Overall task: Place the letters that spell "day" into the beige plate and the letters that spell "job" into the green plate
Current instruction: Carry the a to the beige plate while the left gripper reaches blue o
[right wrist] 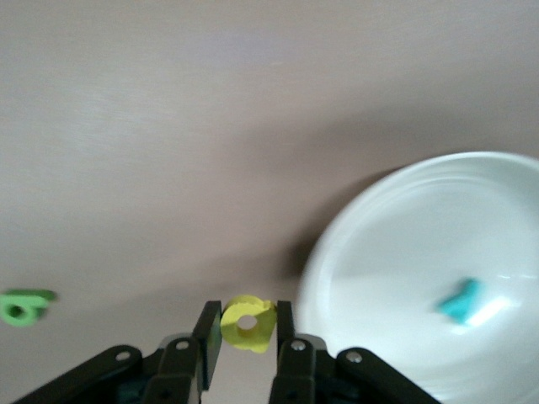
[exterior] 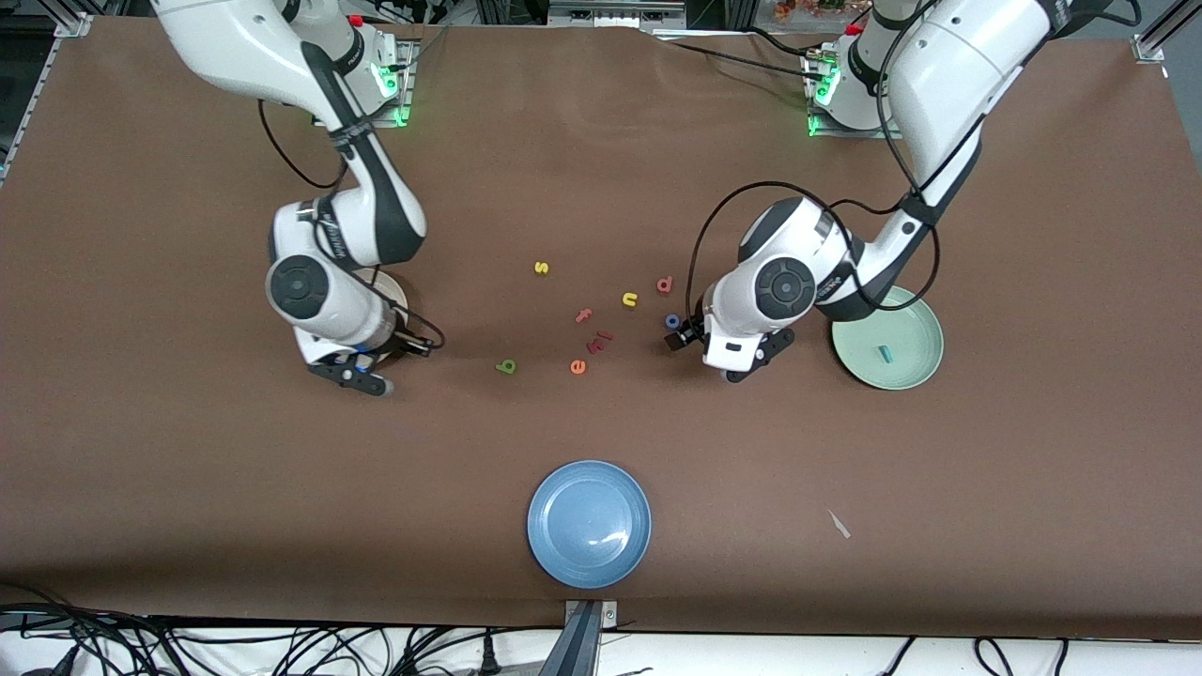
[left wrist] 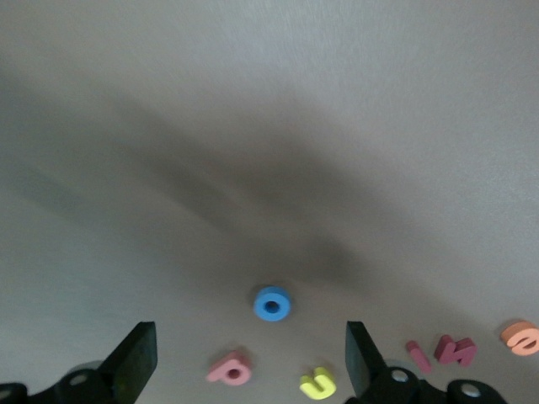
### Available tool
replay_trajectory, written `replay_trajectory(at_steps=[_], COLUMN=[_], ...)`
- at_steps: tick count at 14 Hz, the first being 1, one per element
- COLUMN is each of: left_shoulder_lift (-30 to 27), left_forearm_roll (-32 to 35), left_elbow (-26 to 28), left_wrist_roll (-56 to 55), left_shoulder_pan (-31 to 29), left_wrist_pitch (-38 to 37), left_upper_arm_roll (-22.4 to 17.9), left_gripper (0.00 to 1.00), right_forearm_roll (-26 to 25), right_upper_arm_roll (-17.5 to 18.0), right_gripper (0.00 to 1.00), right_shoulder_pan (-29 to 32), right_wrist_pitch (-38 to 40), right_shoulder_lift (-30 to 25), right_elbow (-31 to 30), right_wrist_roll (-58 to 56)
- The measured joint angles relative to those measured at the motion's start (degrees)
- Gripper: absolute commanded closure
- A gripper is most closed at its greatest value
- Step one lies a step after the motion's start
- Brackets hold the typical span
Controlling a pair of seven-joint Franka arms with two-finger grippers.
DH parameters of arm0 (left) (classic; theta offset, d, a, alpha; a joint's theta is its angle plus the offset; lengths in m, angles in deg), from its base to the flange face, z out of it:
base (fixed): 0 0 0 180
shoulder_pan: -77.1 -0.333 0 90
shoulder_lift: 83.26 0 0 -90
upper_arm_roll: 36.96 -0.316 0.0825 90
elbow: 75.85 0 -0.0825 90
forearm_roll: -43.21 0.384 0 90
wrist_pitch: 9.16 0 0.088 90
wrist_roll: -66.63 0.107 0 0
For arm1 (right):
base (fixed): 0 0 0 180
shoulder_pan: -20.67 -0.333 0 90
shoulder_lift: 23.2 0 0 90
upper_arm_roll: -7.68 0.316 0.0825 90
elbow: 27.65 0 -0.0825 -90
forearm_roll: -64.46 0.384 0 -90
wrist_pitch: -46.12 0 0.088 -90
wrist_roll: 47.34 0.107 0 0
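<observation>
Right gripper (right wrist: 244, 337) pinched the yellow letter (right wrist: 247, 322) beside the beige plate (right wrist: 404, 252), which the arm mostly hid. Left gripper (left wrist: 251, 358) hung wide open, empty, over the blue o (left wrist: 272, 304).

Left claw (left wrist: 251, 362) wide; right claw (right wrist: 246, 330) clamped.

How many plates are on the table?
3: the blue plate nearest the front camera, the green plate beside the left arm, the beige plate mostly hidden beneath the right arm.
</observation>
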Motion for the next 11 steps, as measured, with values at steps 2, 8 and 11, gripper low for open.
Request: replay_trajectory(at_steps=[2, 8, 11], left_shoulder_lift=[1.06, 2.79, 2.97], left_forearm_roll=[3.74, 7.01, 7.02], left_elbow=[0.60, 3.05, 5.59], left_wrist_roll=[-3.37, -8.05, -8.39], left_shoulder_pan=[1.28, 3.57, 3.58], left_wrist_pitch=[1.53, 6.76, 10.30], left_upper_arm_roll=[-0.13, -0.38, -0.54], left_gripper=[0.09, 0.22, 0.28], right_forearm_roll=[0.01, 0.03, 0.04], right_upper_arm_roll=[-2.54, -4.07, -4.07], right_gripper=[0.80, 0.00, 0.00], right_shoulder_pan=[0.18, 0.35, 0.34], right_wrist_pitch=[1.53, -7.93, -8.31], right_shoulder_lift=[-2.05, -5.20, -5.34], right_elbow=[-2.88, -18.81, -19.49], right_wrist_roll=[-4.43, -6.72, -6.68])
